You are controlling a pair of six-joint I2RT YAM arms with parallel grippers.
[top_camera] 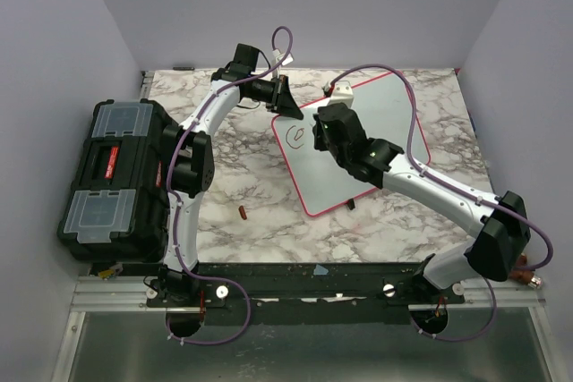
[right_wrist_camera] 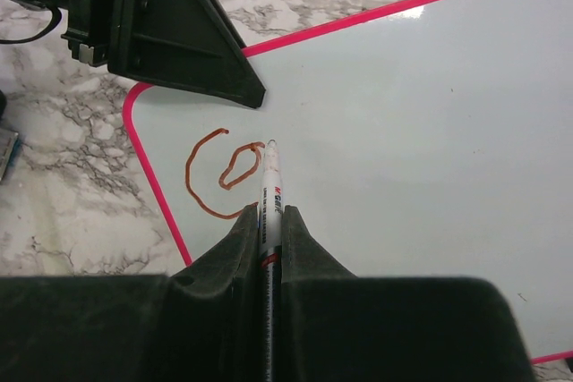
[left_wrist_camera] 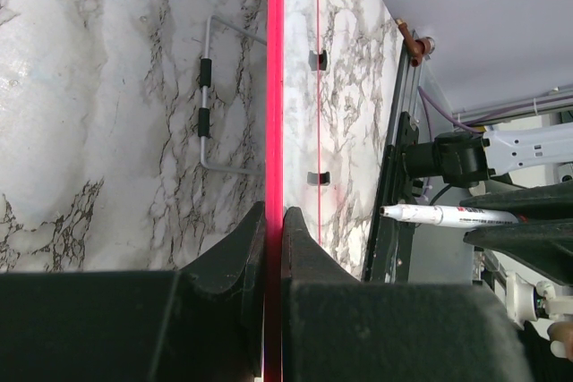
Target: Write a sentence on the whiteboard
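Left wrist view shows your left gripper [left_wrist_camera: 274, 221] pinching the whiteboard [left_wrist_camera: 275, 87] by its rim. Your right gripper [right_wrist_camera: 271, 225] clamps the marker [right_wrist_camera: 269, 176], which points straight ahead, tip beside a squiggle [right_wrist_camera: 222, 172]; blank board lies to its right.

Both arms are built of glossy white tubular links joined by chunky black joint housings. The left arm [top_camera: 177, 221], left of the whiteboard [top_camera: 380, 109], carries a thin purple cable [top_camera: 169, 172] along its length. The right arm [top_camera: 439, 190], reaching over the whiteboard, has a matching purple cable [top_camera: 410, 136]. The left end effector [left_wrist_camera: 274, 212] and right end effector [right_wrist_camera: 269, 212] have matte black fingers that taper like wedges.
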